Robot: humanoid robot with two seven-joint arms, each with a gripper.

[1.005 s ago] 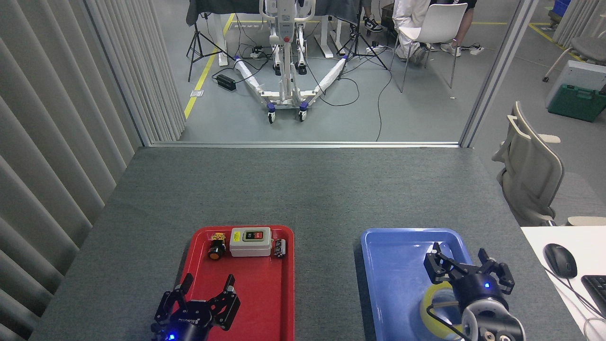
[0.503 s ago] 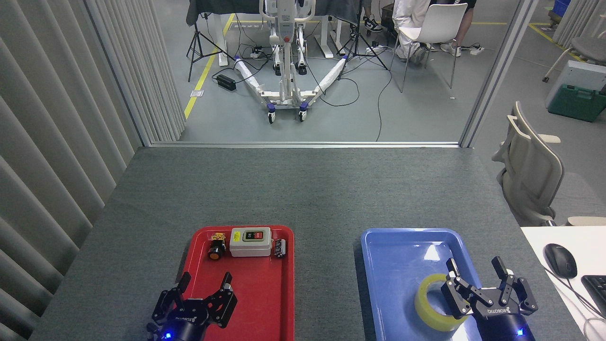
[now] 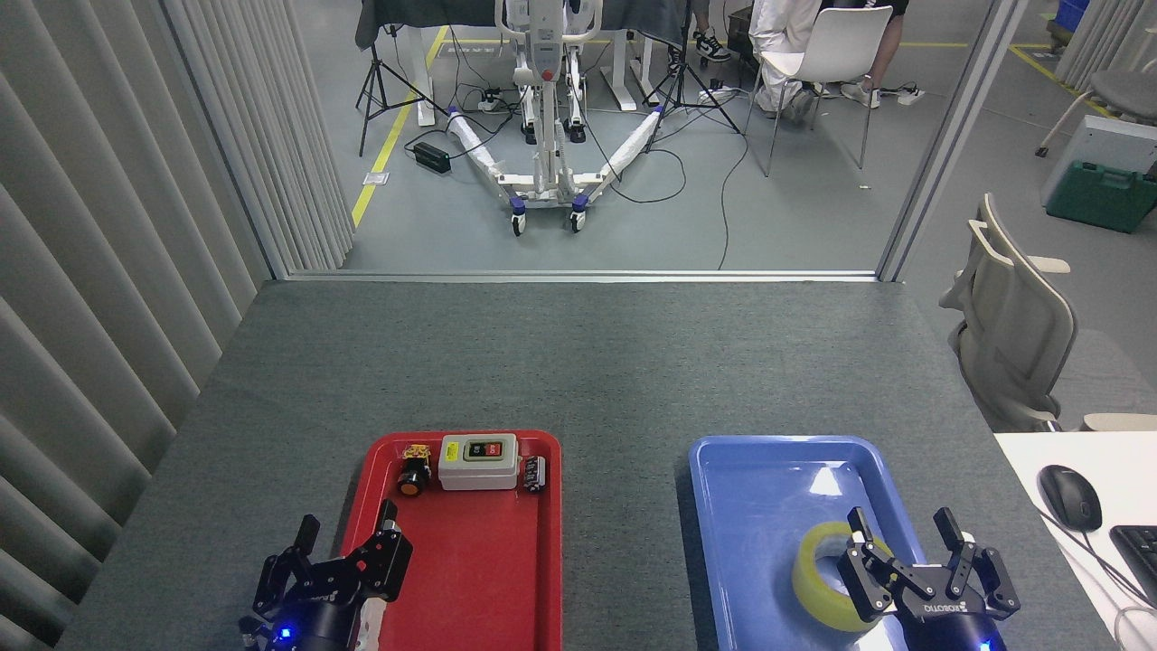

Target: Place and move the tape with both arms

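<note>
From my station I have the tape [image 3: 827,579] lying flat on its side in the near right part of the blue tray [image 3: 768,470], its open core facing up and its yellow wall showing toward the tray's middle. My right gripper [image 3: 904,538] hangs just at the roll's right edge with its fingers spread and nothing between them; one finger overlaps the rim of the roll, though I cannot tell whether it touches. My left gripper [image 3: 348,538] sits low over the near left corner of the red tray [image 3: 506,579], fingers likewise apart and empty, well away from the switch box [image 3: 478,460], the orange push button [image 3: 412,479] and the small dark part [image 3: 534,473] lined up along that tray's far end. I judge the roll to be light and fairly stiff: the wound tape and cardboard core should hold their ring shape under a moderate squeeze, but the glossy outer face looks slick and could slide in the fingers. The safest hold, I think, is across the wall, one finger down inside the core and the other on the outside, so the ring is pinched through its thickness. Spanning the whole outer diameter looks possible but risks the roll squirting out sideways on the smooth tray.
</note>
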